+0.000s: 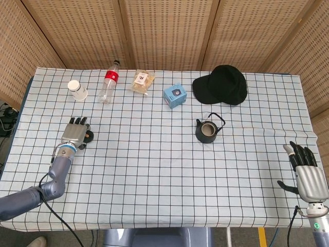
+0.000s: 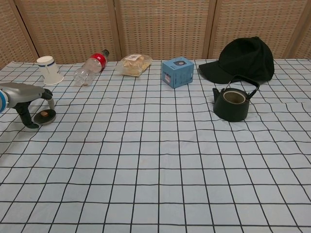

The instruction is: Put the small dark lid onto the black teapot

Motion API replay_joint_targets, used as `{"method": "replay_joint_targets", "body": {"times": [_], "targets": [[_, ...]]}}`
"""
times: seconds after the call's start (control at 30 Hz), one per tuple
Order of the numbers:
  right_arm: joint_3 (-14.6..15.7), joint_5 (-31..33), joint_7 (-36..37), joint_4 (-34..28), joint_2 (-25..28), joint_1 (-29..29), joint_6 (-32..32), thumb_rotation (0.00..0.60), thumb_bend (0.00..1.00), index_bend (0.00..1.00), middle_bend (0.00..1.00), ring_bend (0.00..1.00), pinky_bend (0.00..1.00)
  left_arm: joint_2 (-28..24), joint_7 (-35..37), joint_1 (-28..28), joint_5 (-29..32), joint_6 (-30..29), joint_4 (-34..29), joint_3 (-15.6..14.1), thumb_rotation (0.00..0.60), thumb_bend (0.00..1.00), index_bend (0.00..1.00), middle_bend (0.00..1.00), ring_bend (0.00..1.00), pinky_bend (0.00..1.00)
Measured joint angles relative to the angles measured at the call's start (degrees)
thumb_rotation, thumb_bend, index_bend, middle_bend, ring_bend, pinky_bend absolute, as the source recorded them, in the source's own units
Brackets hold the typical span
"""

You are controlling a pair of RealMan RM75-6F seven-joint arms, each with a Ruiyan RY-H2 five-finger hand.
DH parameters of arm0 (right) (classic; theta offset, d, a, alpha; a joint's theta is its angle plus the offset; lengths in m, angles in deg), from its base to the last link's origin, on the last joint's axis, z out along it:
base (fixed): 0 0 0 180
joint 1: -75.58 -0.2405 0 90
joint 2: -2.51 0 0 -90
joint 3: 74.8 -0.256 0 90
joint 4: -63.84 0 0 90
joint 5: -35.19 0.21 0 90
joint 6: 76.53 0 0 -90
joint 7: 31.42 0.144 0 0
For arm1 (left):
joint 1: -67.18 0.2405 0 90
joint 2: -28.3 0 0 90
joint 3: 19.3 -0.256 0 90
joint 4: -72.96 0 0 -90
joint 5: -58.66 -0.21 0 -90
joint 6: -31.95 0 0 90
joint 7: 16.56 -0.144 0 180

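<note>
The small dark lid (image 2: 44, 116) with a brown knob lies flat on the checked cloth at the left. My left hand (image 1: 75, 135) (image 2: 26, 97) is down at the cloth just left of it, fingers reaching forward beside it, thumb on the near side; in the head view the lid (image 1: 89, 137) peeks out at the hand's right edge. No grip on the lid shows. The black teapot (image 1: 207, 130) (image 2: 232, 104) stands uncovered right of centre, handle up. My right hand (image 1: 307, 176) is held open above the table's right front edge, far from both.
Along the back stand a white paper cup (image 1: 77, 90), a lying plastic bottle (image 1: 108, 85), a snack bag (image 1: 142, 81), a blue box (image 1: 175, 95) and a black cap (image 1: 222, 84) just behind the teapot. The cloth between lid and teapot is bare.
</note>
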Motion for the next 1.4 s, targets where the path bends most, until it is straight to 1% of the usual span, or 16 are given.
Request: {"method": "replay_joint_targets", "body": {"times": [0.17,0.33,0.5,0.83,0.97,1.13,1.23,1.4], "targets": [[0.0,-0.3,0.1,-0.1,0.1,0.1,-0.4,0.6,0.12,0.07,0.0,0.0,0.0,0.0,0.4,0.0,-0.2,-0.6,-0.3,-0.3,0.6,0.3,0.34,0.0,0.0,0.0],[0.0,-0.3,0.3,-0.4,0.2,0.2,-0.5,0.6,0.12,0.07,0.0,0.0,0.0,-0.1,0.7,0.1,-0.1,-0.8,-0.7,-0.4,0.6,0.31,0.39,0.0,0.0,0.0],[0.0,-0.4,0.6,-0.6,0.5,0.3,-0.8,0.6,0.12,0.07,0.0,0.0,0.0,-0.8,1.2,0.2,-1.1,-1.9,-2.2,-0.3,0.6,0.31,0.41,0.0,0.0,0.0],[-0.1,-0.1,0.7,-0.7,0.8,0.5,-0.8,0.6,0.12,0.07,0.0,0.0,0.0,-3.4,2.1,-1.2,-4.2,-4.8,-8.7,1.9,0.6,0.31,0.41,0.0,0.0,0.0],[-0.1,0.0,1.2,-0.6,0.9,0.4,-0.3,0.6,0.12,0.07,0.0,0.0,0.0,-3.2,0.9,-3.2,-4.0,-5.4,-10.8,3.0,0.6,0.31,0.41,0.0,0.0,0.0],[0.0,0.6,2.1,0.2,0.7,-0.2,1.4,0.6,0.12,0.07,0.0,0.0,0.0,-0.6,-2.2,-7.5,-2.8,-5.2,-10.9,4.6,0.6,0.31,0.41,0.0,0.0,0.0],[-0.2,1.1,2.6,0.6,0.7,-0.3,1.7,0.6,0.12,0.07,0.0,0.0,0.0,1.8,-4.9,-10.8,-0.7,-4.7,-9.7,5.5,0.6,0.31,0.41,0.0,0.0,0.0],[-0.8,2.1,3.9,1.3,0.8,-0.5,2.2,0.6,0.12,0.07,0.0,0.0,0.0,6.9,-8.8,-16.9,3.5,-3.3,-5.3,7.2,0.6,0.31,0.41,0.0,0.0,0.0]]}}
